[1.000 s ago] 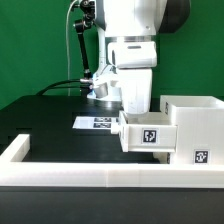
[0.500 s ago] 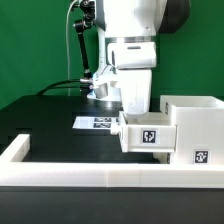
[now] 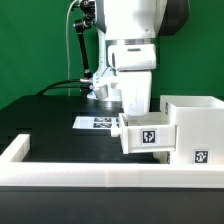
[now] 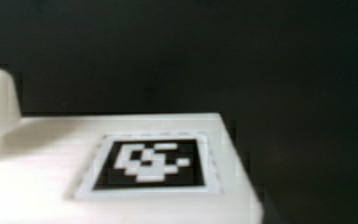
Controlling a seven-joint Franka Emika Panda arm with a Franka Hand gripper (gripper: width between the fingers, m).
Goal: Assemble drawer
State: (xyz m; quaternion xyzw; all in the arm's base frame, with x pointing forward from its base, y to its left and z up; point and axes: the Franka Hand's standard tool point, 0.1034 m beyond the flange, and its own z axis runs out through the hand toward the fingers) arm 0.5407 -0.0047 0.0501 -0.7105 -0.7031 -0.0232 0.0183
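A small tray point(image 3: 146, 133) is seen partly inserted in the drawer housing point(image 3: 190, 128) at the exterior view's right of the desk point(image 3: 55, 118). The gripper is hidden behind the tray; its state cannot be told. The tray should be pushed squarely, kept level with the slot.

I find no words, brand names or numbers that I can read in either view. The only signs are black-and-white square tags. One sits on the front of the small tray point(image 3: 147, 135), another on the housing point(image 3: 190, 128) at about 4 o'clock from it, and a few lie on the marker board point(image 3: 97, 122). My wrist view shows one tag up close on a white part point(image 4: 149, 160), blurred.
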